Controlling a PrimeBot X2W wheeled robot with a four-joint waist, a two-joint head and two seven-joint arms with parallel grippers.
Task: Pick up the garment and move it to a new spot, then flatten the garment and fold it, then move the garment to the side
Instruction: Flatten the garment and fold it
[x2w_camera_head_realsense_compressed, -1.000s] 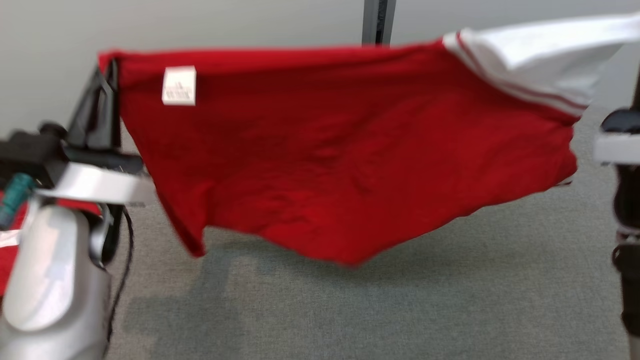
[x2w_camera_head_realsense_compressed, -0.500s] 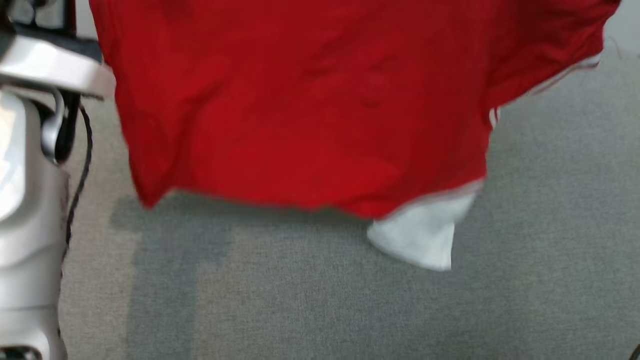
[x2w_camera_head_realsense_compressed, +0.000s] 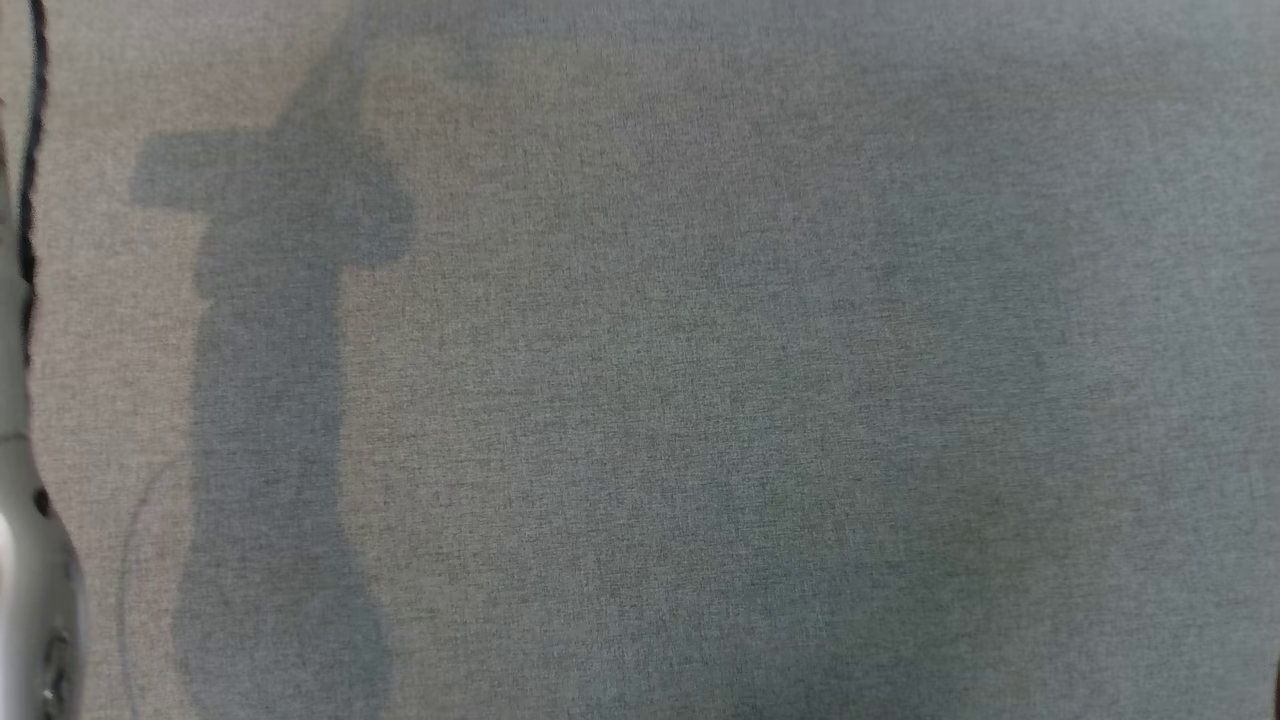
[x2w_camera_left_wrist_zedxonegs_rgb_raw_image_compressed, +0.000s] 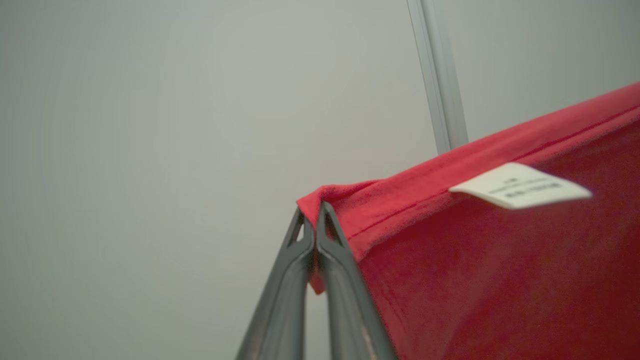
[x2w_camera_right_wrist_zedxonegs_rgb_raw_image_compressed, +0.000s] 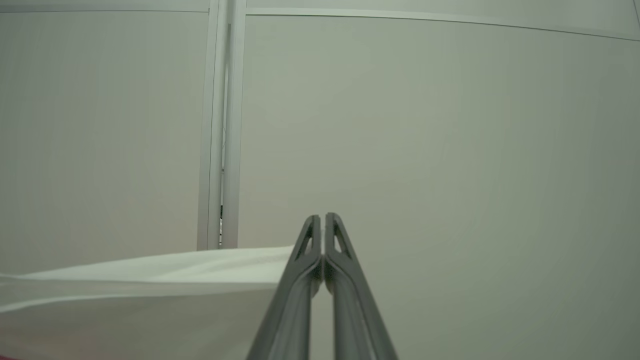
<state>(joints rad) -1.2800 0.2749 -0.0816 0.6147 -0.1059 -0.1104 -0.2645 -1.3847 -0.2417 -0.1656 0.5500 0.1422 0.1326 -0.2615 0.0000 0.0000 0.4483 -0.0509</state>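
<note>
Lying under the head camera, the grey bench (x2w_camera_head_realsense_compressed: 760, 400) is carrying a broad soft shadow (x2w_camera_head_realsense_compressed: 270, 400), so the garment is judged to be hanging above it, off the surface. The garment (x2w_camera_left_wrist_zedxonegs_rgb_raw_image_compressed: 500, 280), red knit with a white section (x2w_camera_right_wrist_zedxonegs_rgb_raw_image_compressed: 150, 285), is stretching in the air between the two arms, in front of a pale wall. It is reading as light, limp and not slippery: it is draping rather than holding shape, so it is needing two well-separated holds along one edge to go down flat. The left gripper (x2w_camera_left_wrist_zedxonegs_rgb_raw_image_compressed: 312, 212) is pinching the red hem corner, fingers pressed together on the fold. The right gripper (x2w_camera_right_wrist_zedxonegs_rgb_raw_image_compressed: 318, 217) is clamping the white edge, fingers together. A small white label (x2w_camera_left_wrist_zedxonegs_rgb_raw_image_compressed: 520, 186) is sitting just inside the hem, near the left hold.
</note>
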